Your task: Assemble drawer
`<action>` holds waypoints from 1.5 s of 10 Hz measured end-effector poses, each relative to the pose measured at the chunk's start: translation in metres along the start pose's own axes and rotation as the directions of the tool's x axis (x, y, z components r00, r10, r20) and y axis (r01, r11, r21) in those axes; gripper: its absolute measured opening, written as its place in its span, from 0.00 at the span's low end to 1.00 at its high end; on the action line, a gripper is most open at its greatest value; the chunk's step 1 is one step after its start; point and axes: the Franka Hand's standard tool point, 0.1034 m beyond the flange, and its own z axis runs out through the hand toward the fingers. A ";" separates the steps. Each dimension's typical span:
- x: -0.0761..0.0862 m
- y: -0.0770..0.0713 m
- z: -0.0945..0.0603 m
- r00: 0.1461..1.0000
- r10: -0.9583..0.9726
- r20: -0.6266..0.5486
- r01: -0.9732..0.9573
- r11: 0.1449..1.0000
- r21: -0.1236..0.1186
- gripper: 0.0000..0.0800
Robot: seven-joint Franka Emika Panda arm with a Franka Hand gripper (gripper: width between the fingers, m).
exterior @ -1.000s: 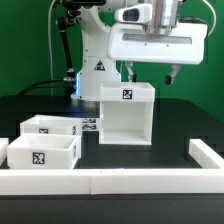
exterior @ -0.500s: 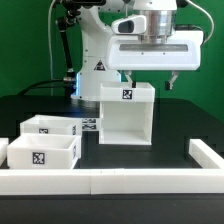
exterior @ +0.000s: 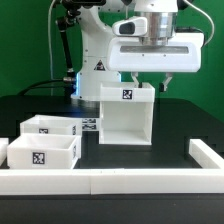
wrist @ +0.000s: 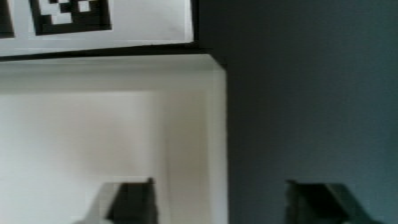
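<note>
Honestly, can only make out cut-off fingertips (wrist: 125,203) of the hand (exterior: 150,81), spread wide astride one wall of the drawer shell (exterior: 127,120); plenty of bare surface (exterior: 185,125) beside.

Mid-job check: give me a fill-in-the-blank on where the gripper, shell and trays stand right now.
The gripper hovers above the shell with its jaws ___.
In the wrist view, its fingers stand to either side of one ___ of the shell.
The front tray and back tray lie at the exterior view's ___ of the shell.
Missing words: open; wall; left.
</note>
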 end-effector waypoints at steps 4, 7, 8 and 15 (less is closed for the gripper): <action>0.000 0.000 0.000 1.000 0.000 0.000 0.000 1.000 0.000 0.05; 0.000 0.000 0.000 1.000 0.000 0.000 0.000 1.000 0.000 0.05; 0.000 0.000 0.000 1.000 0.000 0.000 0.000 1.000 0.000 0.05; 0.071 -0.004 -0.007 0.996 -0.074 -0.057 0.076 0.997 0.033 0.05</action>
